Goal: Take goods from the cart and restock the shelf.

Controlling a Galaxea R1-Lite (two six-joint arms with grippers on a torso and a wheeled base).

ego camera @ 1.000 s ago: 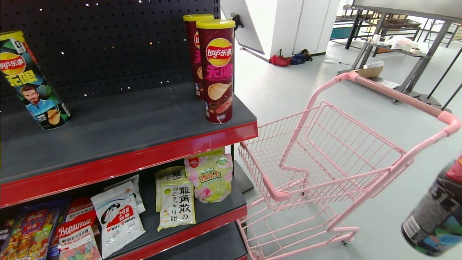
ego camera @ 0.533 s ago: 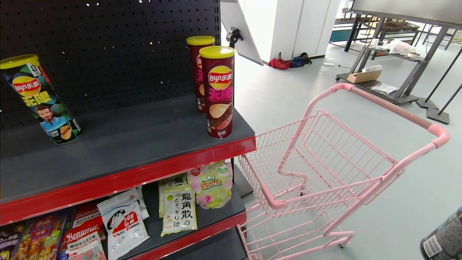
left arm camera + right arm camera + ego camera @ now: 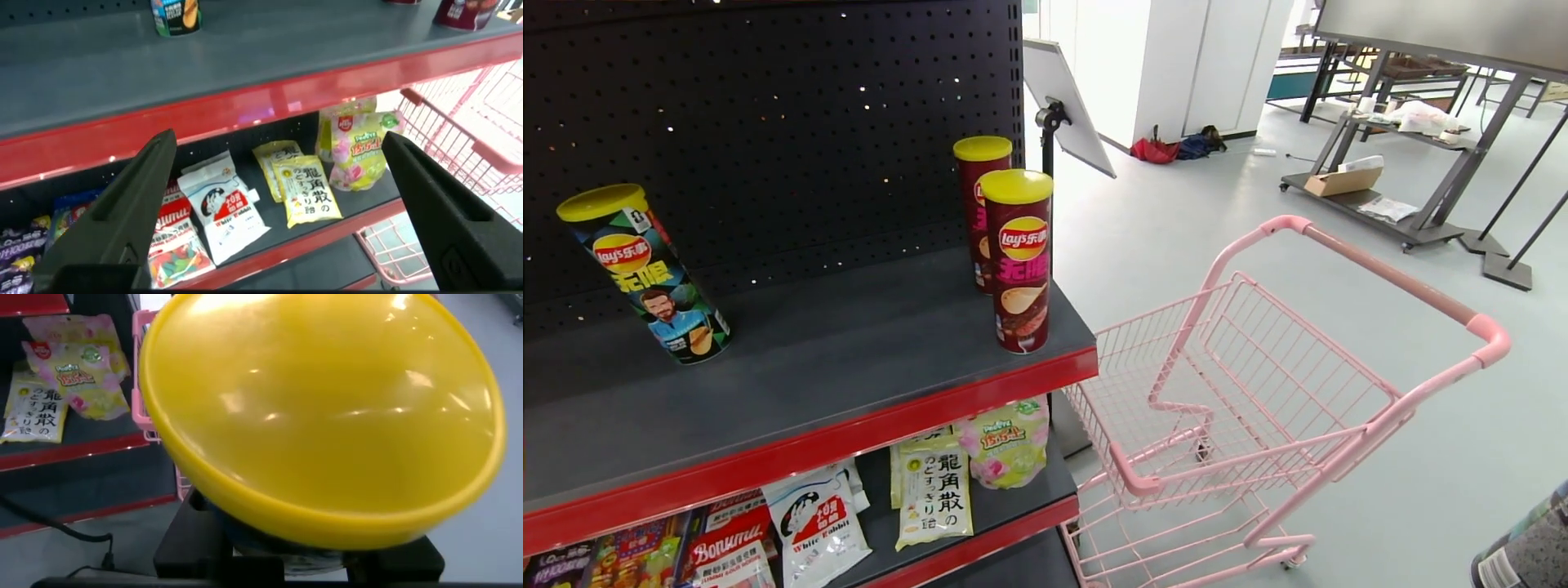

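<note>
A chips can with a yellow lid (image 3: pixel 327 408) stands in my right gripper (image 3: pixel 298 551), which is shut on its body. The can's lower part (image 3: pixel 1523 547) shows at the head view's bottom right corner, to the right of the pink cart (image 3: pixel 1380 408). On the dark top shelf (image 3: pixel 833 367) a black-and-green can (image 3: pixel 645 273) stands at the left. Two maroon cans (image 3: pixel 1021 261) (image 3: pixel 980 208) stand at its right end. My left gripper (image 3: pixel 282 216) is open in front of the shelf's red front edge (image 3: pixel 270 110), holding nothing.
Snack bags (image 3: pixel 939 490) lie on the lower shelf under the red edge. A sign on a stand (image 3: pixel 1066 106) rises beside the shelf's right end. Metal racks (image 3: pixel 1405 188) stand far back on the grey floor. Bare shelf surface lies between the left can and the maroon cans.
The whole head picture has shifted downward, so the camera has moved. The held can now shows less, lower in the bottom right corner.
</note>
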